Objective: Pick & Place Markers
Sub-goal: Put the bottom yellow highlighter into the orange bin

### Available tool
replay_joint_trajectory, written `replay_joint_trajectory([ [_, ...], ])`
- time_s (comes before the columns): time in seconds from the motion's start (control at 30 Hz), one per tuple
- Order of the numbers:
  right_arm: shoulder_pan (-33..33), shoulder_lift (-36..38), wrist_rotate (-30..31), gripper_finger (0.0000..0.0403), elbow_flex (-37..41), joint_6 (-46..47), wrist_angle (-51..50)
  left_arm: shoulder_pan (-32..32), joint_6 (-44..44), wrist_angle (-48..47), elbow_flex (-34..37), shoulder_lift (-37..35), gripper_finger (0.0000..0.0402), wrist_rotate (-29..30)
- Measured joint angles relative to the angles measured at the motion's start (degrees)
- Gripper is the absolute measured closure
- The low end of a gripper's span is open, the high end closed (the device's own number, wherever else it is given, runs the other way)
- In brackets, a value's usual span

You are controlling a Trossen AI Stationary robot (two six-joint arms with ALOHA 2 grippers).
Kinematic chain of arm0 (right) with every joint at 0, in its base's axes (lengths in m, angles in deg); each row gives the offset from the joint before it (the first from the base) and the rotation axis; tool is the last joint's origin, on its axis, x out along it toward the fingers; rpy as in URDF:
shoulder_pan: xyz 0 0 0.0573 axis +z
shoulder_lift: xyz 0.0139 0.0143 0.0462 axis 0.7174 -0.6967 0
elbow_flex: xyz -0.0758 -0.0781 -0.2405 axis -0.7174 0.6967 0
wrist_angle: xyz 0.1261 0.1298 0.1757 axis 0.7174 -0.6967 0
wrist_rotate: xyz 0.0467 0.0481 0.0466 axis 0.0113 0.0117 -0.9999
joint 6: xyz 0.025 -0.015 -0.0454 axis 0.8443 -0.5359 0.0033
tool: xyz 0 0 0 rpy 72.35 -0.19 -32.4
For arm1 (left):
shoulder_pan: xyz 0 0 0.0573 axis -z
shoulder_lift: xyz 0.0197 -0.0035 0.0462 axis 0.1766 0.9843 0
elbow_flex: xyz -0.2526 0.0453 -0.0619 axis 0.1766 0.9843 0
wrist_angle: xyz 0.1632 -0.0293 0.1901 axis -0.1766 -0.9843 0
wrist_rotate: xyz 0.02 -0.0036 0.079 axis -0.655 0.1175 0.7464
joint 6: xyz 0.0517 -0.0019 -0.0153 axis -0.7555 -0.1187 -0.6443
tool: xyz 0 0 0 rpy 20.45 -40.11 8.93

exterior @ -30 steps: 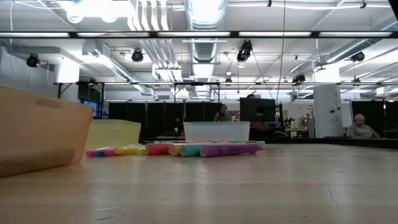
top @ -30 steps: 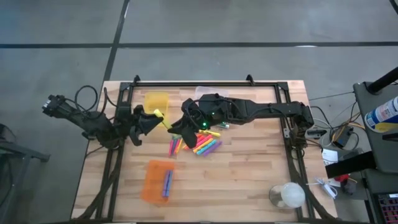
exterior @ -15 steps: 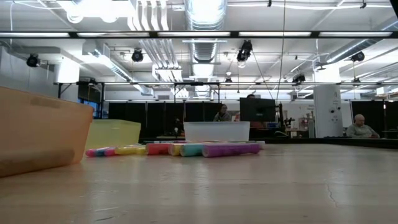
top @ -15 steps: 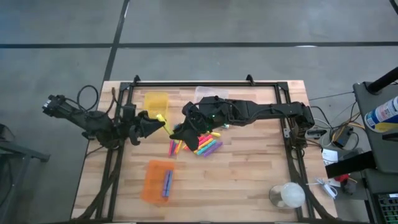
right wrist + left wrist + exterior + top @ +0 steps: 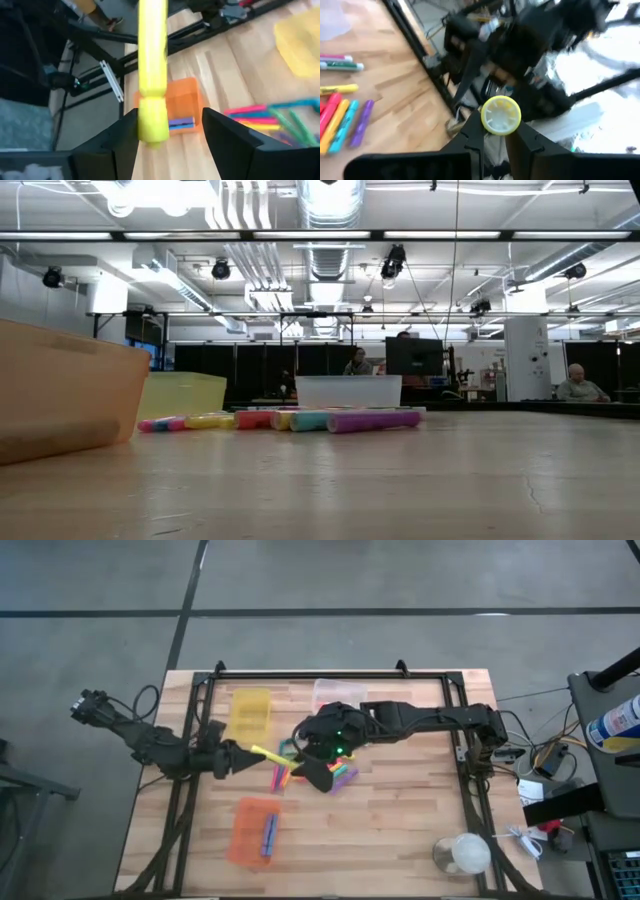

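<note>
A yellow marker (image 5: pixel 266 752) hangs in the air between my two grippers, above the table's middle left. My left gripper (image 5: pixel 240 753) is shut on its left end. My right gripper (image 5: pixel 312 772) stands open just right of it; in the right wrist view the marker (image 5: pixel 152 75) runs out ahead between the spread fingers. Several bright markers (image 5: pixel 318 776) lie in a loose pile on the wood under the right gripper, also seen in the low view (image 5: pixel 300 420). Neither gripper shows in the low view. My left gripper pinches the yellow marker between its two fingers near the round end (image 5: pixel 501 116) that faces the wrist camera. The fingers come level from the table's left and lie along the marker. The marker sticks out toward the right gripper, roughly level and clear of the table.
A yellow bin (image 5: pixel 251 710) and a clear bin (image 5: pixel 335 692) stand at the far side. An orange bin (image 5: pixel 253 830) with a purple marker in it sits near the front left. A black frame rail (image 5: pixel 320 675) runs around the table. A white round object (image 5: pixel 462 855) sits front right.
My right gripper has opened and let go of the yellow marker, tipping downward over the pile. My left gripper has rolled and shifted a little toward the near edge, keeping the marker, which now points toward the table's right.
</note>
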Motion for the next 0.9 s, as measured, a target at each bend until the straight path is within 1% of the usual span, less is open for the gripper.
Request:
replay_joint_trajectory([
  [0.13, 0.10, -0.39, -4.14, 0.0195, 0.28, -1.13, -2.13, 0.00, 0.10, 2.30, -0.10, 0.27, 0.0354, 4.20],
  [0.2, 0.36, -0.14, -5.93, 0.0194, 0.25, -2.59, -5.54, -0.04, -0.54, 2.30, -0.10, 0.30, 0.0354, 4.03],
  [0.3, 0.93, 0.00, -7.06, 0.0190, -0.06, -5.72, -14.60, -0.04, 0.70, 1.04, -0.10, 0.24, 0.0355, -0.77],
  [0.4, 1.40, -0.07, -7.13, 0.0187, -0.05, -10.99, -23.85, 0.02, 6.11, -1.97, -0.10, 0.36, 0.0355, -4.69],
  [0.47, 1.40, -0.04, -7.15, 0.0186, 0.36, -13.60, -28.07, 0.41, 9.33, -4.74, -0.10, 0.57, 0.0355, -6.90],
  [0.53, 1.37, -0.02, -7.13, 0.0186, 1.06, -14.78, -30.26, 0.55, 13.71, -9.08, -0.10, 1.11, 0.0355, -11.87],
  [0.63, 1.24, -0.07, -7.13, 0.0186, 1.94, -14.82, -30.35, 0.59, 21.89, -19.79, -0.08, 2.28, 0.0355, -19.42],
  [0.73, 1.26, -0.05, -7.15, 0.0186, 2.12, -14.83, -30.08, 0.61, 28.17, -29.23, -0.08, 3.68, 0.0355, -27.46],
  [0.83, 1.29, -0.04, -7.17, 0.0186, 3.04, -14.83, -28.12, 0.48, 32.04, -36.22, -0.08, 5.99, 0.0355, -36.16],
  [0.9, 1.29, -0.04, -7.17, 0.0186, 3.53, -14.75, -27.17, 0.23, 31.65, -37.37, -0.01, 7.89, 0.0353, -40.30],
])
